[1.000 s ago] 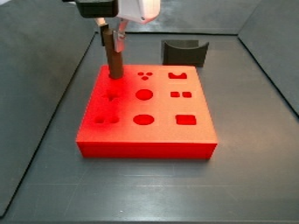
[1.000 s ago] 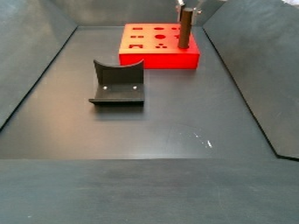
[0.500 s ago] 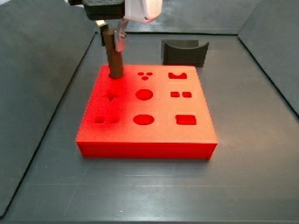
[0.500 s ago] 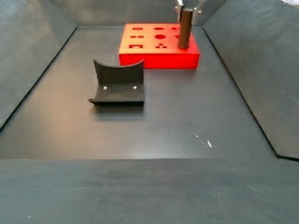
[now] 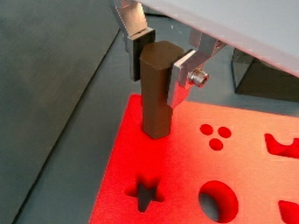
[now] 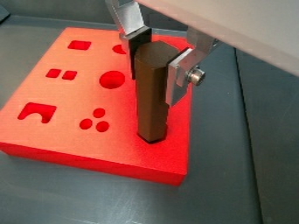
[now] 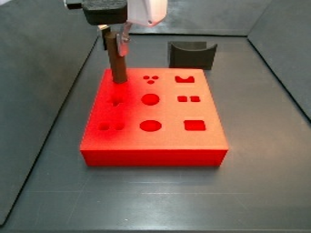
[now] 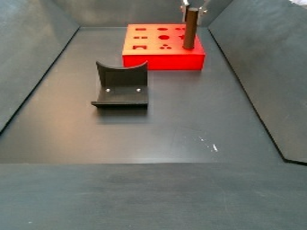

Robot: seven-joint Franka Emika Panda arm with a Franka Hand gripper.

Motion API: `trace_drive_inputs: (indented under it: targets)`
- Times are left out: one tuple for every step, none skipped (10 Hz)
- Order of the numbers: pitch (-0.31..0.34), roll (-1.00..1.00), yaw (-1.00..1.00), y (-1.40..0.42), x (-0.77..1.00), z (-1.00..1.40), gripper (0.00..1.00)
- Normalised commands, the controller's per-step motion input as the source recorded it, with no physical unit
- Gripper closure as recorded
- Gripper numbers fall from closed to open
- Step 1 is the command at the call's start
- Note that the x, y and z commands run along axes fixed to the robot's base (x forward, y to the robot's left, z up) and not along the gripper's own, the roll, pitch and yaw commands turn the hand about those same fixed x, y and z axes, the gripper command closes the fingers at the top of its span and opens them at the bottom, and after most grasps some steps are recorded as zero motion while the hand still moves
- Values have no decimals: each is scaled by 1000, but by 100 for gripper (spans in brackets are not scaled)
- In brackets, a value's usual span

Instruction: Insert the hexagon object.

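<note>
Fixture (image 8: 120, 86): dark, alone on the floor, well apart from the red block.
Red block (image 7: 170, 136): shaped holes across top.
Hexagon object (image 5: 156, 92): upright, lower end on the block's top near its edge.
Gripper (image 5: 163, 59): above block, fingers clamped on peg's top.

Gripper (image 5: 163, 63): I see its fingers and part of its body in both wrist views; the rest cut off by the frame. Peg (image 6: 151, 96): whether its lower end sits in a hole of the block (image 6: 70, 114), I cannot tell. Fixture (image 5: 267, 80): wholly in view.
</note>
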Motion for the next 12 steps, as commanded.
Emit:
trace_drive_inputs:
  targets:
    - [24, 81, 60, 6, 0, -354, 100]
    - [17, 63, 140, 131, -17, -477, 100]
    - [40, 76, 223, 60, 0, -449, 100]
    - [59, 110, 189, 20, 23, -631, 100]
    - [137, 114, 0, 0, 320, -757, 100]
    - [170, 121, 0, -40, 494, -600, 100]
    - [197, 97, -117, -66, 686, -440, 100]
    - [176, 100, -129, -6, 549, -420, 100]
    - [113, 63, -129, 0, 237, -534, 100]
    - [124, 26, -123, 3, 234, -866, 100]
    - [111, 29, -154, 0, 257, -1000, 100]
    - [97, 17, -169, 0, 303, -1000, 100]
